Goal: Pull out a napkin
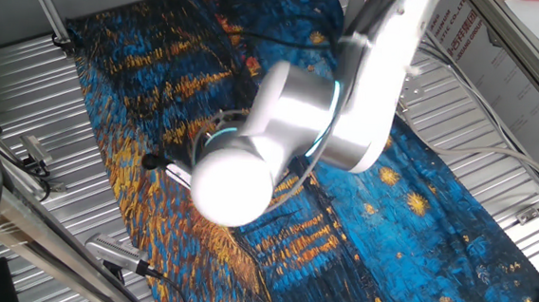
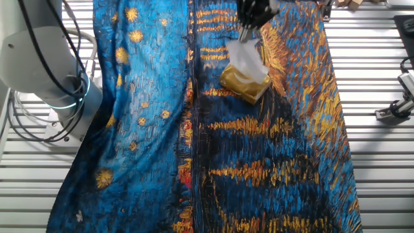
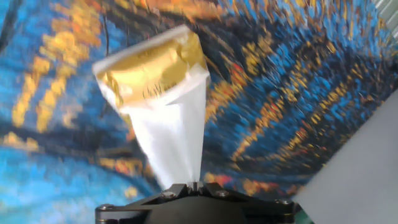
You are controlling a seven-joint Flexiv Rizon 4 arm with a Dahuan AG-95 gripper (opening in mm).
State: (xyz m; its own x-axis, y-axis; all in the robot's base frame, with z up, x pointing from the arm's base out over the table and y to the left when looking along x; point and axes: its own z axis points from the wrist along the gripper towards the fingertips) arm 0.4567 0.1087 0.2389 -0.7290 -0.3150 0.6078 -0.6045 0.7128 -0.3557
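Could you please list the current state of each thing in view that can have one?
Napkin: partly drawn out of the packet, pinched at its far end.
Gold packet: napkin emerging from its opening; whether it is lifted cannot be told.
Gripper: shut on the napkin.
Patterned cloth: spread over the table.

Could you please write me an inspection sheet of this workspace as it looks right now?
Surface: a blue and gold painted-style cloth covers the table of metal slats.
Job's things: the napkin is stretched from the gold packet up to the pincer; the packet looks tilted in the hand view, and whether it is lifted cannot be told.
Clutter: nothing seen on the cloth.
Grippers: the pincer is shut on the napkin's end.
Cables: black cables loop at the arm's base.
Surroundings: cardboard box and metal clamps beside the cloth.
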